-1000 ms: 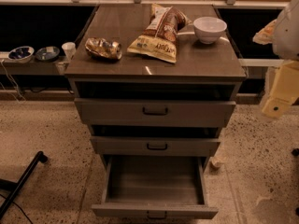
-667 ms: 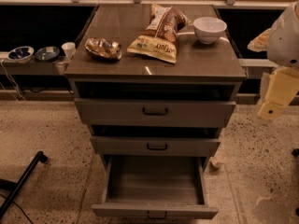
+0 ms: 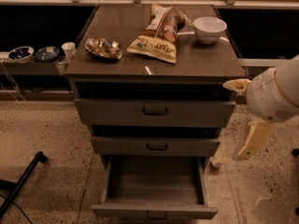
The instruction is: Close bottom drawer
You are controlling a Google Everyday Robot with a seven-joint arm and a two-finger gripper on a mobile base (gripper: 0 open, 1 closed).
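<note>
The bottom drawer (image 3: 154,212) of the grey-brown cabinet is pulled far out toward the camera. Its inside shows empty, and its small dark handle (image 3: 156,215) sits at the frame's bottom edge. The middle drawer (image 3: 155,146) and top drawer (image 3: 154,111) above it stand slightly out. My gripper (image 3: 244,113) hangs in the air to the right of the cabinet, level with the upper two drawers, touching nothing. Its two cream fingers (image 3: 252,141) stand apart, open and empty.
On the cabinet top (image 3: 205,62) lie a chip bag (image 3: 161,31), a white bowl (image 3: 210,29) and a crumpled gold wrapper (image 3: 103,48). A low shelf at the left holds bowls (image 3: 21,53) and a cup (image 3: 68,49). A dark bar (image 3: 23,181) lies on the speckled floor at the lower left.
My gripper has moved left and down, closer to the cabinet's right side. The drawers have not moved.
</note>
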